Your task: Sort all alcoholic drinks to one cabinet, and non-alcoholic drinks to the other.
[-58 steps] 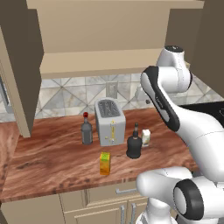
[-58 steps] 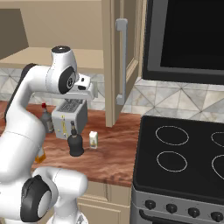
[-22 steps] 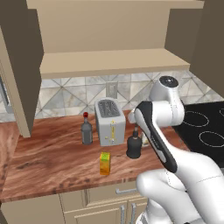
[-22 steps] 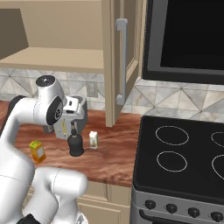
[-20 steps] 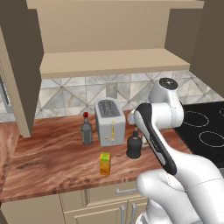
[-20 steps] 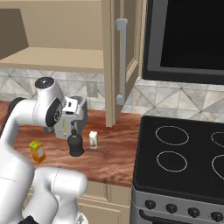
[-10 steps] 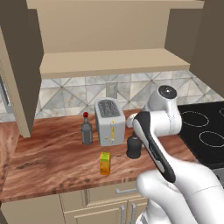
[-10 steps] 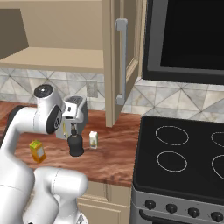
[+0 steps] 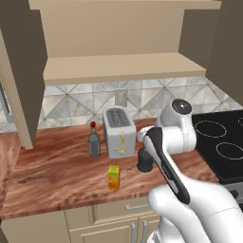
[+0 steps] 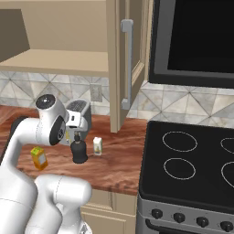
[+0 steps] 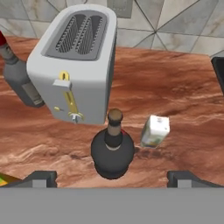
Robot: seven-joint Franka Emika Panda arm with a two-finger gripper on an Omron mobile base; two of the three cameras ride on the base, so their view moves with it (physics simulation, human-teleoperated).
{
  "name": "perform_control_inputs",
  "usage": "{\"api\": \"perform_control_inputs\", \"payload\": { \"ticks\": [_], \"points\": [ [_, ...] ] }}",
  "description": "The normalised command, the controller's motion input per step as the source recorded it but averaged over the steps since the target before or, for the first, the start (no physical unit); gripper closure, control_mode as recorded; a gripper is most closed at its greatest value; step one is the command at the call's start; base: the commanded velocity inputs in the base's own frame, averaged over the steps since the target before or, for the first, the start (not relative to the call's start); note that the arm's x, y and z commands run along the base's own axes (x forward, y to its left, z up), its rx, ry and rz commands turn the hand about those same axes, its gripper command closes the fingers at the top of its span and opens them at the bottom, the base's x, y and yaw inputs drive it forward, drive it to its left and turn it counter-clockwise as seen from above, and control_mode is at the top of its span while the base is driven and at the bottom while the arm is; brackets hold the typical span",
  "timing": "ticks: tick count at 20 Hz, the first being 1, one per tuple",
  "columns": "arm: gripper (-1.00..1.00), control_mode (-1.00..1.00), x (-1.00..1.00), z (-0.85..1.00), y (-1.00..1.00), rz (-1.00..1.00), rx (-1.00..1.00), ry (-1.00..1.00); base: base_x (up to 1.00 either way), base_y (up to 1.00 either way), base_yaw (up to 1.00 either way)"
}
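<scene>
Over the last seconds my arm has swung down from beside the shelf, so the pincer (image 11: pixel 112 177) now hangs low over the squat black bottle with a thin neck (image 11: pixel 112 151). Its jaws stand wide apart, one tip on each side of the bottle in the hand view, holding nothing. That bottle stands upright on the reddish-brown wooden counter (image 9: pixel 57 171), just in front of the grey two-slot toaster (image 11: pixel 76 61). The small white-cream carton (image 11: pixel 155 130) stands just beside the bottle, apart from it. The slim grey glass bottle with a red cap (image 9: pixel 94 140) stands near the toaster's other side. The orange-yellow box with a green patch (image 9: pixel 113 177) sits nearer the counter's front edge. Above, I see the wider tan wooden cabinet (image 9: pixel 123 66) open, with its pale shelf, and its long grey bar handle (image 10: pixel 127 64) on the open door.
</scene>
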Motion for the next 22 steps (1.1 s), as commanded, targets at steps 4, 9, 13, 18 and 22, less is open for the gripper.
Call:
{"api": "perform_control_inputs", "payload": {
  "ticks": [4,9,13,18,22],
  "points": [
    [-1.00,-1.00,0.00,-0.12,0.00,0.00,0.00,0.00,0.00,0.00,0.00],
    [-1.00,-1.00,0.00,-0.13,0.00,0.00,0.00,0.00,0.00,0.00,0.00],
    [-1.00,-1.00,0.03,-0.12,0.00,0.00,0.00,-0.01,0.00,0.00,0.00],
    [-1.00,-1.00,0.08,-0.14,0.00,0.00,0.00,-0.01,0.00,0.00,0.00],
    [-1.00,-1.00,0.07,-0.15,0.00,0.00,0.00,-0.02,0.00,0.00,0.00]
  ]
}}
